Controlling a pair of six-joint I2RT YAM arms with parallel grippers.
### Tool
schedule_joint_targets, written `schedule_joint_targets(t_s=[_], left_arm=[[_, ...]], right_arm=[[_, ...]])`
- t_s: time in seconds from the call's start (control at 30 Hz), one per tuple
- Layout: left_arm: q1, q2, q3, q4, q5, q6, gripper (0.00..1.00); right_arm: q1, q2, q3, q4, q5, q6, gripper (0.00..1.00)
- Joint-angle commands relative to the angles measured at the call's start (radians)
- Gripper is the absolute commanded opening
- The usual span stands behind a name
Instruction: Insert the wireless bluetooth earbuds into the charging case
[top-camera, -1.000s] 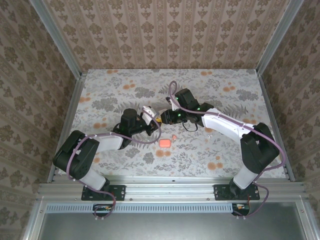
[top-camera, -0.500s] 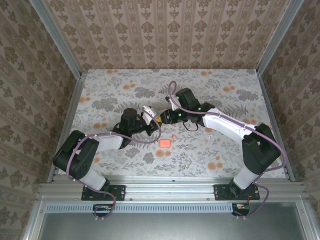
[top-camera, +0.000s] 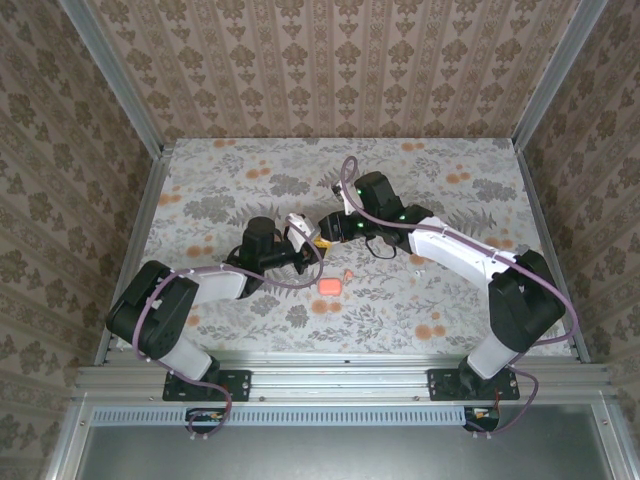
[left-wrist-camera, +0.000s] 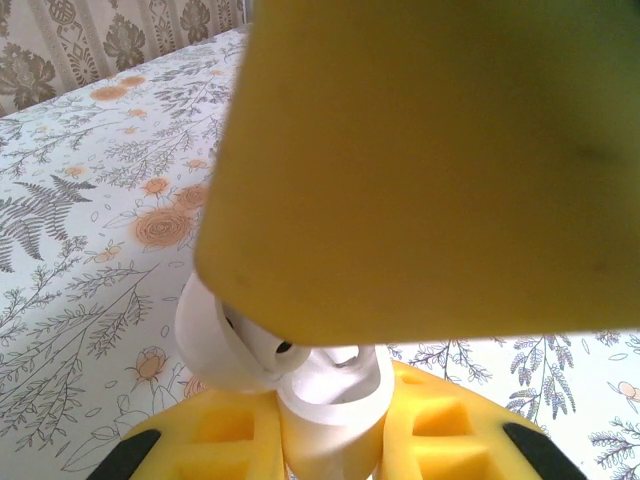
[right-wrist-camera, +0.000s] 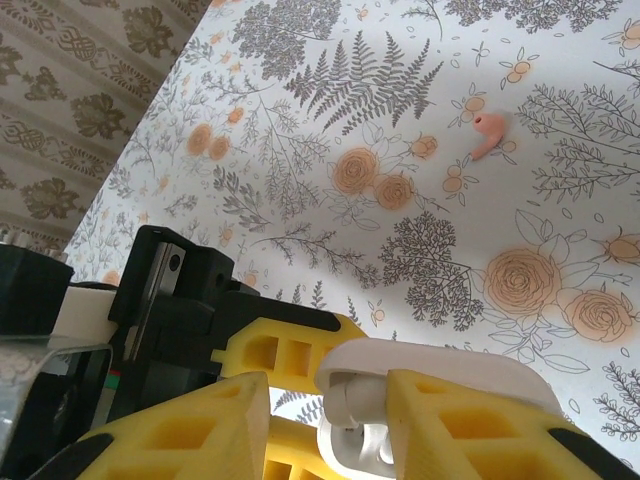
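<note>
My left gripper (top-camera: 300, 230) is shut on an open white charging case (left-wrist-camera: 330, 400), whose lid (left-wrist-camera: 215, 335) tilts off to the left. The right gripper (top-camera: 322, 230) meets it tip to tip, and one of its yellow fingers (left-wrist-camera: 430, 160) hangs right over the case. In the right wrist view the right gripper (right-wrist-camera: 328, 410) stands open above the case lid (right-wrist-camera: 440, 362). A white earbud (right-wrist-camera: 345, 405) rests against its right-hand finger, with a gap to the other finger. A coral-pink earbud (right-wrist-camera: 488, 133) lies loose on the table.
A coral-pink case (top-camera: 330, 287) lies on the floral tabletop (top-camera: 240, 170) just in front of both grippers, with the coral earbud (top-camera: 347, 273) beside it. A small white piece (top-camera: 416, 260) lies by the right forearm. Patterned walls and metal rails close in the table.
The right gripper has risen slightly and opened a little wider, up away from the white case. The left arm and the coral things have stayed put.
</note>
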Motion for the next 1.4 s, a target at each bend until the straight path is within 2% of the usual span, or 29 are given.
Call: schedule_joint_targets(t_s=[0.0, 0.23, 0.6, 1.37], left_arm=[[0.000, -0.007, 0.028, 0.017, 0.031, -0.025, 0.08], [0.000, -0.006, 0.030, 0.021, 0.034, -0.027, 0.08], [0.002, -0.010, 0.031, 0.019, 0.035, -0.028, 0.08], [0.002, -0.024, 0.033, 0.001, 0.040, -0.025, 0.08]], right_arm=[[-0.006, -0.041, -0.019, 0.018, 0.004, 0.011, 0.37], [-0.008, -0.023, -0.010, -0.003, 0.013, 0.028, 0.40], [-0.008, -0.007, -0.024, 0.013, -0.015, 0.046, 0.37], [0.014, 0.044, -0.018, 0.015, 0.010, 0.044, 0.43]])
